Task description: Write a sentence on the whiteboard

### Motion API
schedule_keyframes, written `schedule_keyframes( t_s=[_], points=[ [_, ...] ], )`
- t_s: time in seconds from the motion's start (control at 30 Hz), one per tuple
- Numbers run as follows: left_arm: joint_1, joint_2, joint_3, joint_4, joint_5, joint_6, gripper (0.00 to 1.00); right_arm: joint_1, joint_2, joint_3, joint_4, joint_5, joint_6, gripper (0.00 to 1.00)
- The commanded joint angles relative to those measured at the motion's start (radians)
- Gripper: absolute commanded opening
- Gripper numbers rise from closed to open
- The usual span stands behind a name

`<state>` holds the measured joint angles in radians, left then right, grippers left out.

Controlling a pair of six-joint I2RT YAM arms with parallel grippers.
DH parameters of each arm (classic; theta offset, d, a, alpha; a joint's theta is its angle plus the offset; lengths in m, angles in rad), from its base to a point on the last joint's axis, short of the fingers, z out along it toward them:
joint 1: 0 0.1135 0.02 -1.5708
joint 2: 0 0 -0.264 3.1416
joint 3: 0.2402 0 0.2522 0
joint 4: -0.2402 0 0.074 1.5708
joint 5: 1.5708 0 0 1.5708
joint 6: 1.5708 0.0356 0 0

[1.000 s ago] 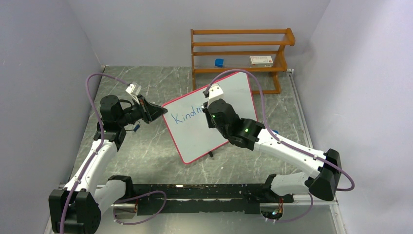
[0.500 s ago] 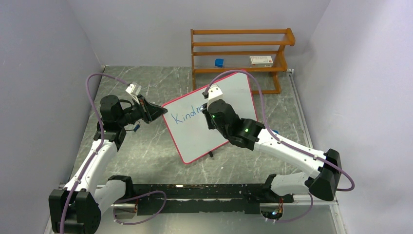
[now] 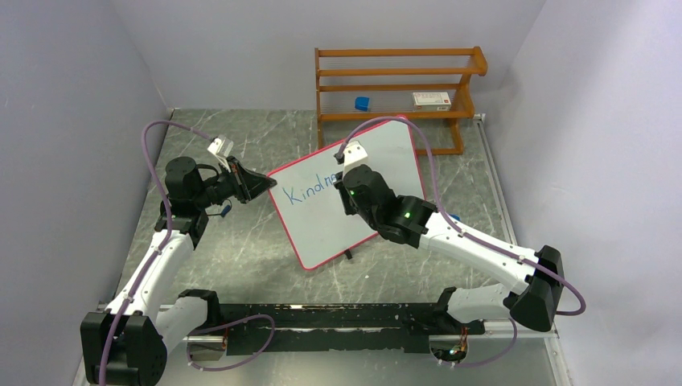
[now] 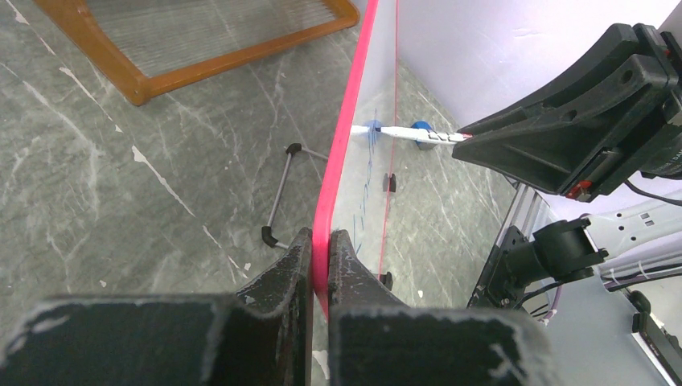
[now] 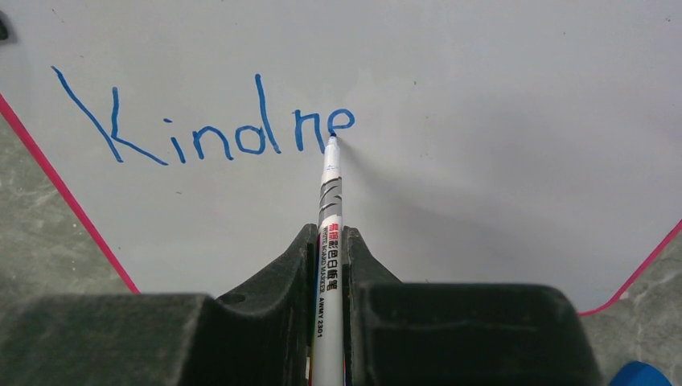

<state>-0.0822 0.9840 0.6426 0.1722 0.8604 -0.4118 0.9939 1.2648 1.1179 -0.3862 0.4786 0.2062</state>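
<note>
The whiteboard (image 3: 322,229), white with a red-pink rim, stands tilted at the table's middle. My left gripper (image 3: 264,186) is shut on the rim of its left edge, and the left wrist view shows the pads (image 4: 299,257) pinching the rim (image 4: 342,145). My right gripper (image 5: 329,237) is shut on a white marker (image 5: 330,201). The marker's tip touches the board (image 5: 482,121) at the end of the blue lettering "Kindne" (image 5: 217,133), the visible part of the sentence (image 3: 310,191). In the top view the right wrist (image 3: 358,181) covers the board's centre.
A wooden rack (image 3: 398,84) stands behind the board with a small blue item (image 3: 363,103) and a white box (image 3: 431,100) on it. The board's wire foot (image 4: 277,197) rests on the marble table. A blue cap (image 5: 639,375) lies by the board's right corner.
The right gripper has edged slightly rightward along the first line, and a little more blue lettering shows beside it. The left gripper and the board have not moved.
</note>
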Motion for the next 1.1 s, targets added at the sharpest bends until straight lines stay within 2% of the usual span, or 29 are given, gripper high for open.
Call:
schedule_keyframes(
  t_s=[0.0, 0.57, 1.07],
  points=[
    [-0.002, 0.018, -0.001, -0.052, -0.019, 0.051, 0.05, -0.007, -0.004, -0.018, -0.039, 0.014, 0.008, 0.0],
    [-0.002, 0.019, -0.001, -0.051, -0.018, 0.051, 0.05, -0.006, -0.018, -0.036, 0.002, 0.08, 0.015, 0.0],
    [-0.003, 0.021, -0.001, -0.048, -0.017, 0.05, 0.05, -0.023, -0.087, -0.061, 0.07, 0.072, -0.003, 0.0]
  ],
)
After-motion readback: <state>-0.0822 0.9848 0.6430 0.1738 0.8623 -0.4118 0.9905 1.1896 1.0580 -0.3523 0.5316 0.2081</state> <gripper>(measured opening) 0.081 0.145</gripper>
